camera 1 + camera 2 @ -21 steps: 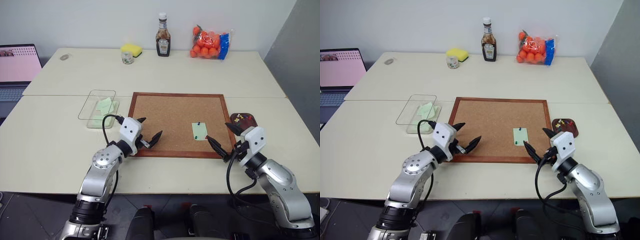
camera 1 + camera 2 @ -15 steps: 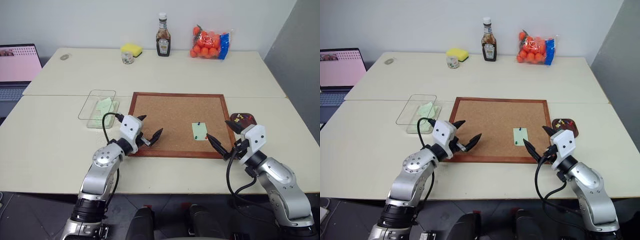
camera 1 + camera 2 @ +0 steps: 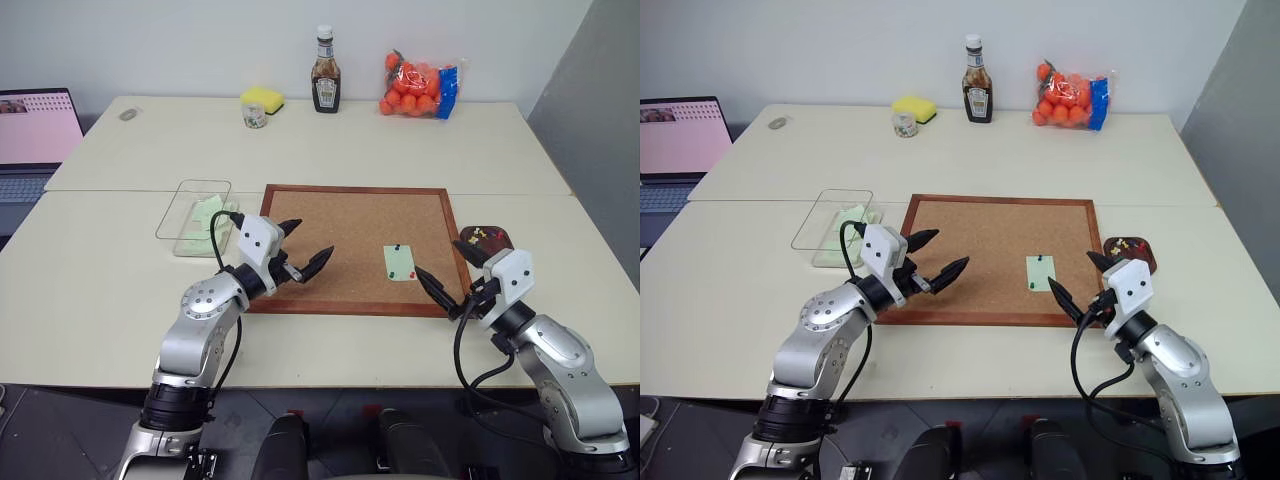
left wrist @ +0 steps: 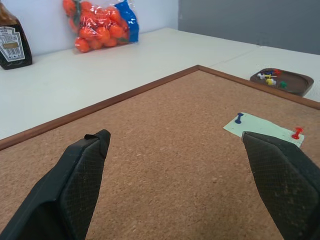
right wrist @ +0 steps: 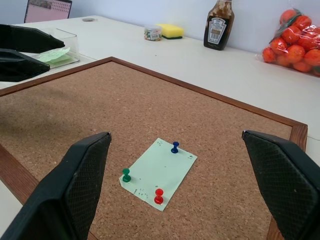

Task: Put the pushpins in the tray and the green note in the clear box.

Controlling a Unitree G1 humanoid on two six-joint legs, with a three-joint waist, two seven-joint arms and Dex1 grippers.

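Green note (image 5: 159, 172) is seen flat on the corkboard (image 3: 340, 240), near its right edge, pinned by three pushpins (image 5: 159, 196): blue at one corner, green and red along the opposite end. Right tool (image 3: 441, 270) is held just beside the board's front right corner, fingers spread wide, pointed toward the note but apart from it; nothing is gripped. Left tool (image 3: 303, 246) is held over the board's left part, well apart from the note, fingers also spread wide and empty. Bare cork lies between each tool and the note, with nothing standing in the way.

Tray (image 3: 486, 239) is set on the table (image 3: 100, 290) just past the board's right frame, behind the right tool; several pushpins are already seen in it, colours hard to tell apart at that size. Clear box (image 3: 196, 215) is placed left of the board, just beside its frame, behind the left tool; pale green slips, possibly notes, are seen inside.

At the table's far side a sauce bottle (image 3: 325, 85), a yellow sponge (image 3: 262, 98), a small jar (image 3: 254, 116) and a bag of oranges (image 3: 418, 85) are lined up. A laptop (image 3: 35, 135) is seen at the far left.
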